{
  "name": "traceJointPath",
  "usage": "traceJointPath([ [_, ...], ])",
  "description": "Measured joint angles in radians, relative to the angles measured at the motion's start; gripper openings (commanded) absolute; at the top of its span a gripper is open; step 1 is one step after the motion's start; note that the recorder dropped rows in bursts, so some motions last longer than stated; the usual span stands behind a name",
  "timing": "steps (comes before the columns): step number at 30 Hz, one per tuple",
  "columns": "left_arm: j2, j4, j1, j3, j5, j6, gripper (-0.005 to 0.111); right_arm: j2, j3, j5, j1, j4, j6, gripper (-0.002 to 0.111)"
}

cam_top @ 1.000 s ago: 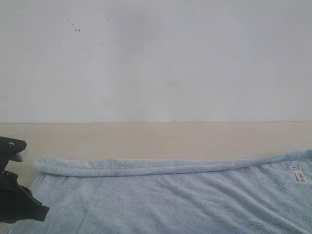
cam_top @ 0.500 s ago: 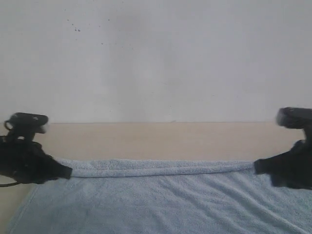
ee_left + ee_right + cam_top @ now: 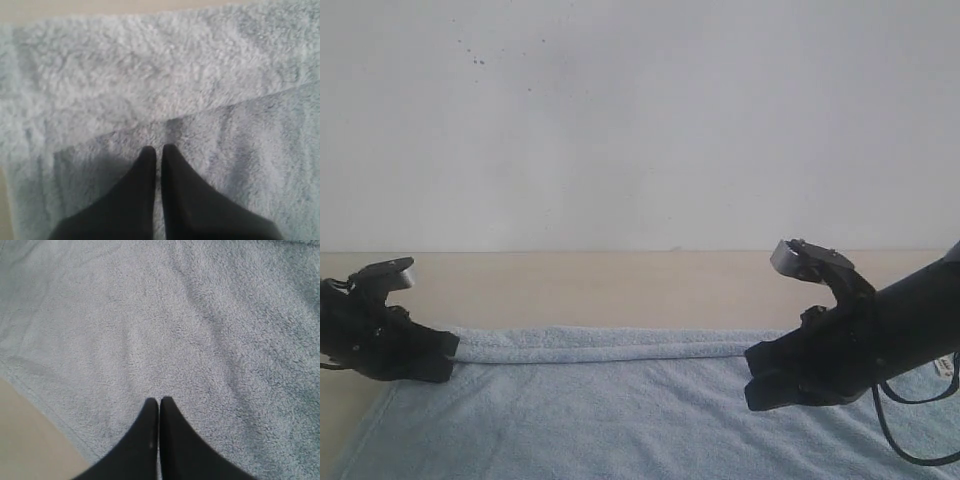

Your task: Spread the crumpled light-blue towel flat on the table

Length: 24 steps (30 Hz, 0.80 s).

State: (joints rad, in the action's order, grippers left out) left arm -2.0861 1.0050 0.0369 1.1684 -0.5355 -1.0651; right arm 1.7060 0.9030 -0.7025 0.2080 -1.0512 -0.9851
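The pale blue towel lies on the beige table, its far edge folded over into a narrow strip. My left gripper is at the left end of that strip, shut, fingertips resting on the pile just short of the fold line. My right gripper reaches in from the right, low over the towel near the strip's right part. It is shut, with nothing pinched. The towel's hem runs beside bare table. The white tag is partly hidden.
A white wall rises behind the table. Bare tabletop runs between the wall and the towel's far edge. A black cable hangs under the right arm.
The right gripper has swung leftward from the right edge, inward over the towel. The left gripper dropped slightly and stays at the strip's left end.
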Motion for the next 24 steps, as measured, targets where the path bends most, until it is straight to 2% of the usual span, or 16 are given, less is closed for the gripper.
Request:
traceJointPath([
  [5, -0.012, 0.243, 0.000, 0.002, 0.022, -0.253, 0.004, 0.002, 0.000, -0.010, 0.000, -0.004, -0.007, 0.000],
  [8, -0.029, 0.335, 0.000, 0.015, 0.079, -0.343, 0.004, 0.003, 0.001, -0.016, 0.000, -0.005, -0.007, 0.000],
  [15, -0.069, 0.373, 0.000, 0.100, 0.118, -0.387, 0.004, 0.003, 0.001, -0.042, 0.000, -0.005, -0.007, 0.000],
  [17, -0.069, 0.378, 0.004, 0.118, 0.061, -0.392, 0.004, 0.003, 0.001, -0.043, 0.000, -0.005, -0.007, 0.000],
  [20, -0.064, 0.366, 0.013, 0.140, -0.111, -0.415, 0.004, 0.003, 0.001, -0.043, 0.000, -0.005, -0.007, 0.000],
  [24, -0.045, 0.203, 0.023, 0.145, -0.274, -0.352, 0.004, 0.003, 0.001, -0.043, 0.000, -0.005, -0.007, 0.000],
])
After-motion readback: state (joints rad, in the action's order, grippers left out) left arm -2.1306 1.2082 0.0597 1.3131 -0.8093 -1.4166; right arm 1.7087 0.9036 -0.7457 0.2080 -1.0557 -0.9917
